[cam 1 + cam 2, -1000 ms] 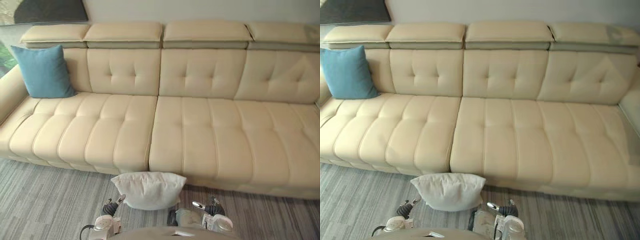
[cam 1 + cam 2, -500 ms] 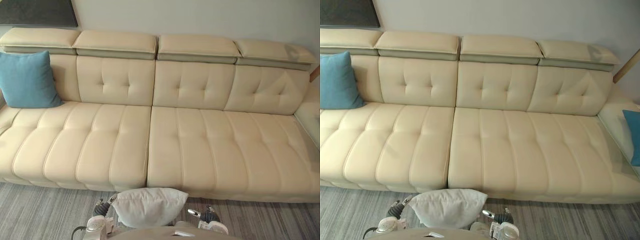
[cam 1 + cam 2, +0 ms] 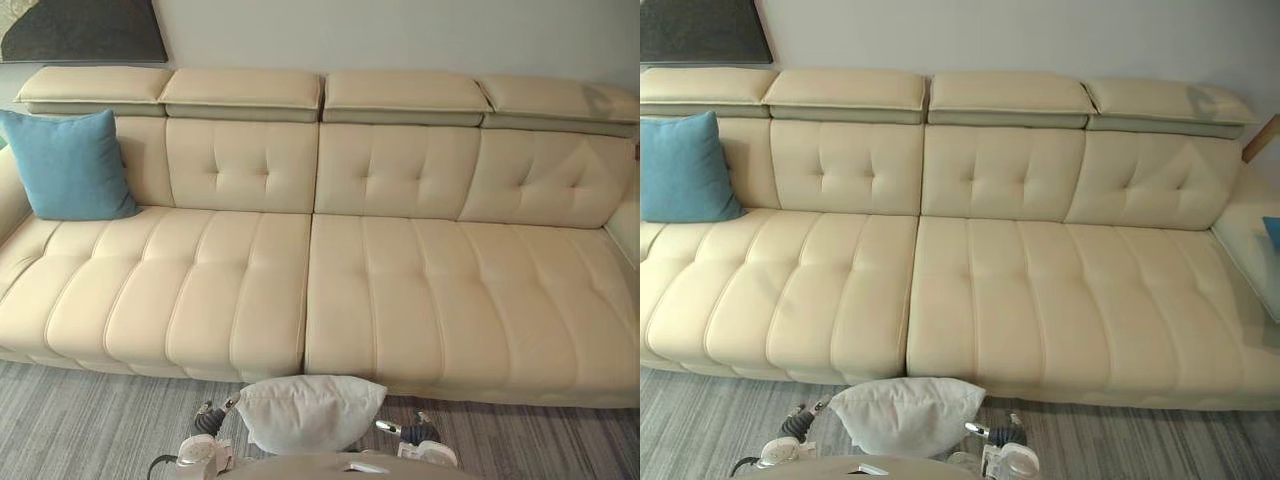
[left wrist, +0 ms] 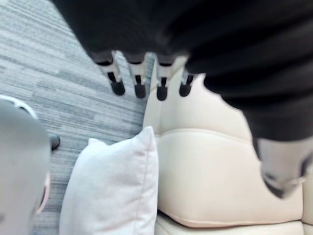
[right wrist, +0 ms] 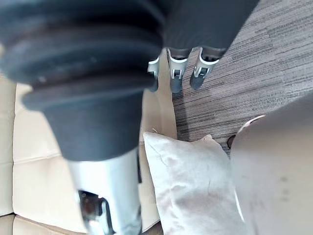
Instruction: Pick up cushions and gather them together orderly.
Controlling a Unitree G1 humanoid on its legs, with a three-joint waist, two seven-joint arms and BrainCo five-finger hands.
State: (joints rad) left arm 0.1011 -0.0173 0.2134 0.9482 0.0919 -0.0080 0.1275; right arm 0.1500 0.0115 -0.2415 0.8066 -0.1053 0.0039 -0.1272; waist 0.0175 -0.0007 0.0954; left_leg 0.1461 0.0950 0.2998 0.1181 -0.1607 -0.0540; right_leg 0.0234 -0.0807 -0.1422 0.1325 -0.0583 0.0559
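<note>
Silver fingers [image 4: 137, 81] of the left robot hand [image 3: 208, 420] reach out straight and relaxed. The right robot hand [image 3: 406, 432] also has straight fingers [image 5: 176, 78], curled round nothing. The white cushion [image 3: 310, 412] sits between the two hands, just before the cream sofa [image 3: 400, 300] and over the grey carpet [image 3: 80, 420]; whether the palms press it I cannot tell. A blue cushion [image 3: 70, 165] leans against the backrest at the sofa's left end.
</note>
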